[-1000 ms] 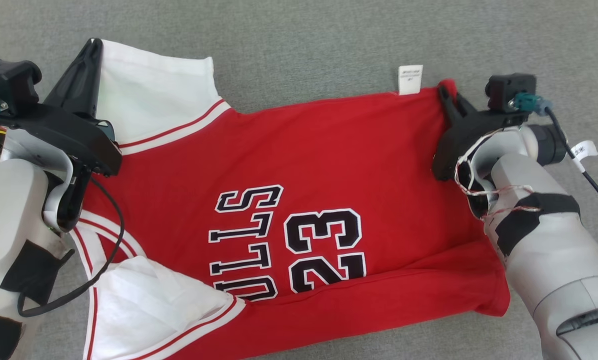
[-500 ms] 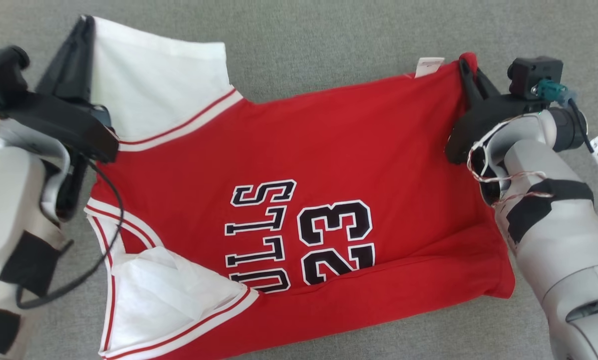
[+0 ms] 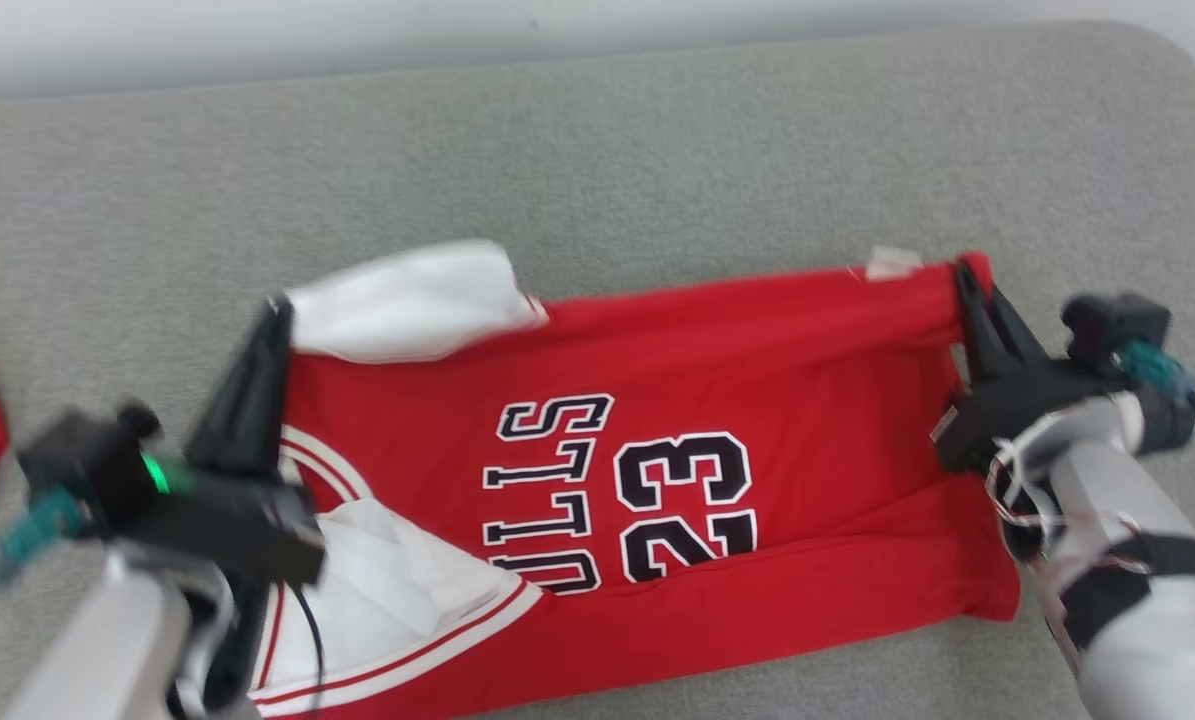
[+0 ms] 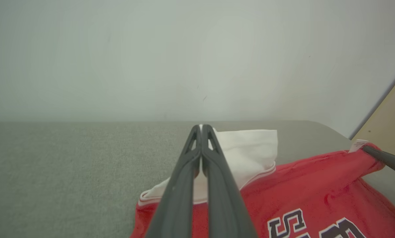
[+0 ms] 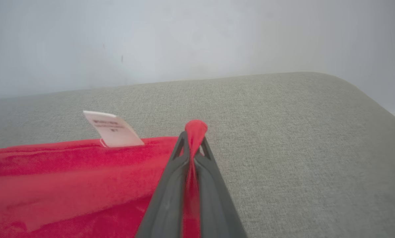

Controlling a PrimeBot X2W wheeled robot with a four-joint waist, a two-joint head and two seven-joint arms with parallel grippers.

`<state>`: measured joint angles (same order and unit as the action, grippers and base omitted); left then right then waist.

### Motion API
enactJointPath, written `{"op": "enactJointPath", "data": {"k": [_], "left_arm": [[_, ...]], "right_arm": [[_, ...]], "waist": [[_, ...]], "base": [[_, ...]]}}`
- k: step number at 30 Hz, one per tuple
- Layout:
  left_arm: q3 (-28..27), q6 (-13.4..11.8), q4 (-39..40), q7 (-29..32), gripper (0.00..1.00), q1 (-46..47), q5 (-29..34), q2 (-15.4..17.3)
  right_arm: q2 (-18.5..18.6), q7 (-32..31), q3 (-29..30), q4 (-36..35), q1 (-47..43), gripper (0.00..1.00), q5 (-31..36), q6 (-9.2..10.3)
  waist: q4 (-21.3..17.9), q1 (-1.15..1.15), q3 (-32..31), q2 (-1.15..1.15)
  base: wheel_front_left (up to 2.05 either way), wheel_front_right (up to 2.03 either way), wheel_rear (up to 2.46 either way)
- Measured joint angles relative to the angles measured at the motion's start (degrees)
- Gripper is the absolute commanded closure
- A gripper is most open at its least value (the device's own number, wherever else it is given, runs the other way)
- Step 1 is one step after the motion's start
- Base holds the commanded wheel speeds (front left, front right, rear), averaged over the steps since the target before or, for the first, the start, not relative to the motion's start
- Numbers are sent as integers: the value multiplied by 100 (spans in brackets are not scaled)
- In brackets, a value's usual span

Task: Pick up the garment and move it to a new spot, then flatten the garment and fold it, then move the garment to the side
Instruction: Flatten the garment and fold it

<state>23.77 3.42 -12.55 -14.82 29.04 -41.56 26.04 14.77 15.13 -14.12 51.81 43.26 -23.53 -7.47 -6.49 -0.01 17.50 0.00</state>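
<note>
The grey padded surface (image 3: pixel 657 150) takes most of the head view, and its rounded corner is at the upper right. The garment (image 3: pixel 757 370), a red jersey with white sleeves, lies across the middle of the frame. Its upper edge is stretched between the two arms, and its lower part rests on the surface with a long fold along the bottom.

The left gripper (image 3: pixel 277 315), at the left of the frame, has its fingers pressed together on the edge of the upper white sleeve (image 3: pixel 407 300). The right gripper (image 3: pixel 962 285), at the right, is clamped on the red corner, and a small bunch of cloth comes out past its tips.

I think the main danger is at the left side. The bite on the sleeve looks thin and close to the fingertips, so a strong pull apart could make the cloth slip out. If one arm goes faster than the other, the garment may land crooked. The bottom fold could be pressed into a crease, and the sleeve already hangs over the red body.

The small white label (image 3: pixel 892 262) near the right corner may stay turned outside.
</note>
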Motion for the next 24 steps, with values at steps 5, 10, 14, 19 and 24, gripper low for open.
{"op": "enactJointPath", "data": {"k": [5,10,14,19,24], "left_arm": [[-20,-232,788,-7,100,-1042,-9,-130],[-101,-343,1104,-8,100,-1731,21,-392],[-179,-346,1090,-14,100,-2108,140,-619],[-501,-281,891,-15,100,-2493,163,-1024],[-573,-78,475,-16,100,-2810,271,-1376]], "right_arm": [[265,0,77,-565,-767,100,-300,0],[428,1,220,-1252,-1472,100,-534,0],[427,1,319,-1642,-1983,100,-616,0],[414,1,456,-1901,-2426,100,-627,0],[415,0,392,-1690,-2677,73,-724,0]], "waist": [[172,0,-177,-1],[358,0,-302,-1],[444,0,-394,-1],[471,0,-527,-1],[462,0,-647,0]], "base": [[0,0,0],[0,0,0],[0,0,0],[0,0,0],[0,0,0]]}}
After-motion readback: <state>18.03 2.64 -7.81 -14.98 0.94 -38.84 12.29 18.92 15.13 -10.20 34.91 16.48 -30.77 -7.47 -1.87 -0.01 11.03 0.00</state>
